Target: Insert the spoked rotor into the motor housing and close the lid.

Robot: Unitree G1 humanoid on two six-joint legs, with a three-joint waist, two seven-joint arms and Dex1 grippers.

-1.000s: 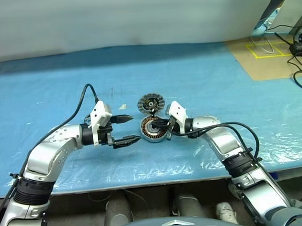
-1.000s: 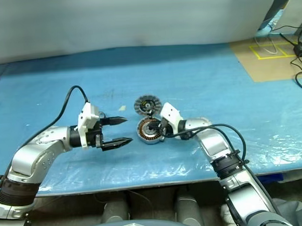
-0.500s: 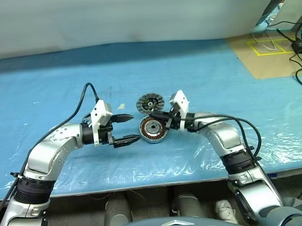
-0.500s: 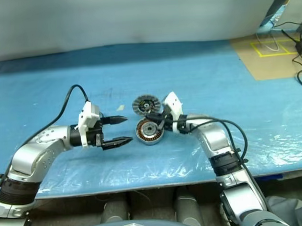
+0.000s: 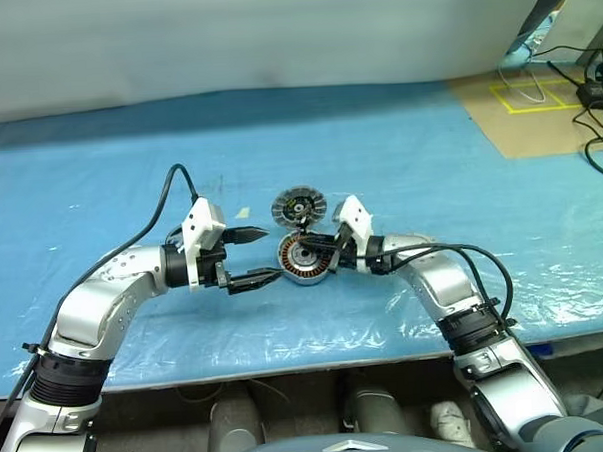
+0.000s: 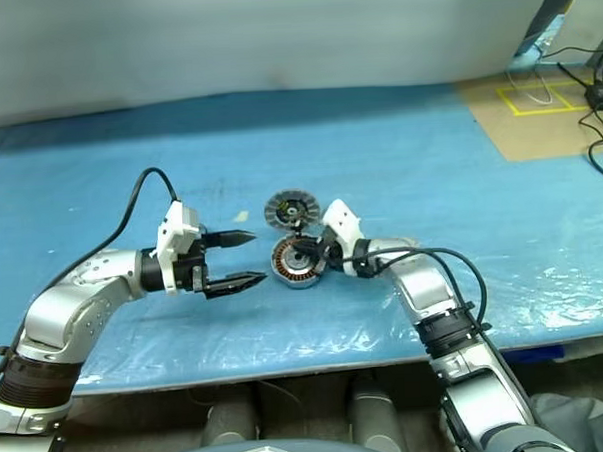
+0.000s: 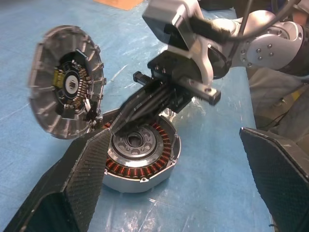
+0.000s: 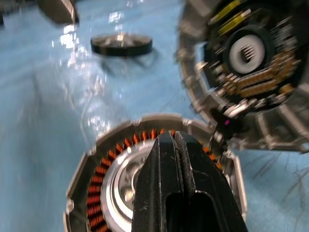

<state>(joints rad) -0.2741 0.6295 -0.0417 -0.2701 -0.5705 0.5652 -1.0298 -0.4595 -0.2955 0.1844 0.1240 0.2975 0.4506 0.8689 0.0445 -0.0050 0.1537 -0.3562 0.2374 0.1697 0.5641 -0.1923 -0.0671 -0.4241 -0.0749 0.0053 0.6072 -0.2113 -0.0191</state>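
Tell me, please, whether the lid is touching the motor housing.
Touching: the left wrist view shows the lid propped on edge, its lower rim resting against the housing rim.

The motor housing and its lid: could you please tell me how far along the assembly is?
Done: nothing visibly closed. The motor housing lies open, windings exposed. In hand: the shut right gripper reaches over it; the lid stands tilted beside it. The left gripper waits open. Left: closing the lid.

Left claw [image 5: 266,256] gapes wide; right claw [image 5: 308,242] is pinched closed.
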